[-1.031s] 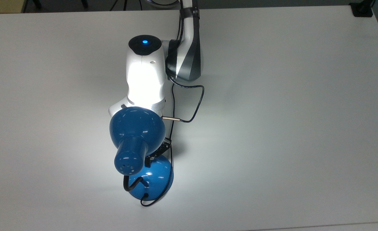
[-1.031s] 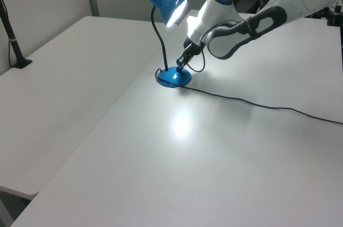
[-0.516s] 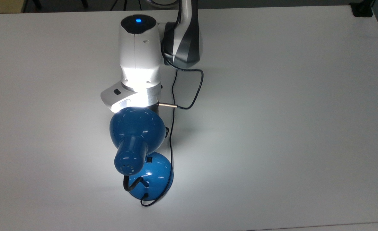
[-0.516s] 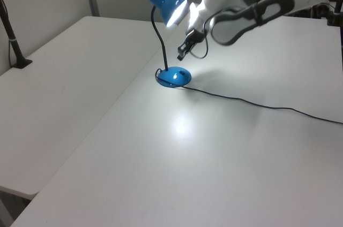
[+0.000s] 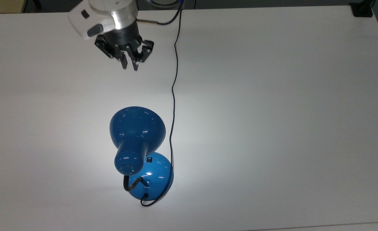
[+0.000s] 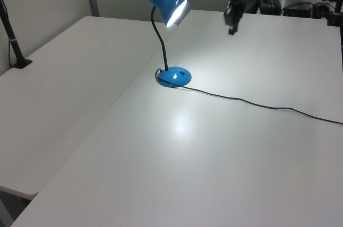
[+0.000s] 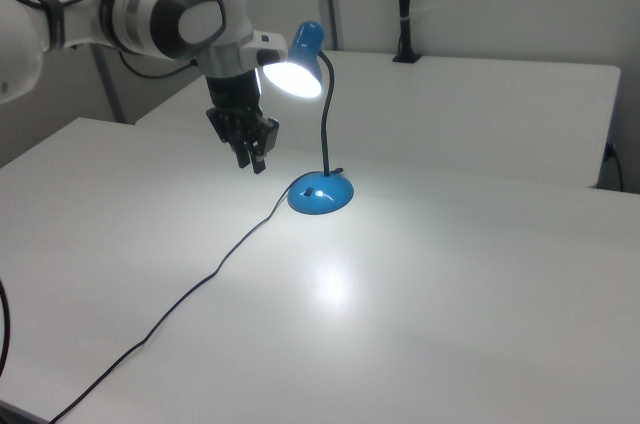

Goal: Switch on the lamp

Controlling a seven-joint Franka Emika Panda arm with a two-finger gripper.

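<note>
Evidently the lamp (image 5: 136,138) is lit: its shade throws a bright patch on the white table (image 5: 272,96), so the task appears complete. The round base stands flat, the switch (image 5: 149,159) facing up for a downward press, the cord (image 5: 173,96) trailing off toward the top view's upper edge. The gripper (image 5: 129,64) hangs well apart from the lamp, raised above the table, fingers nearly together and holding nothing

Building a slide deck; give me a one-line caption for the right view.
Blue lamp shines on the white table while the gripper hangs above its cord.
</note>
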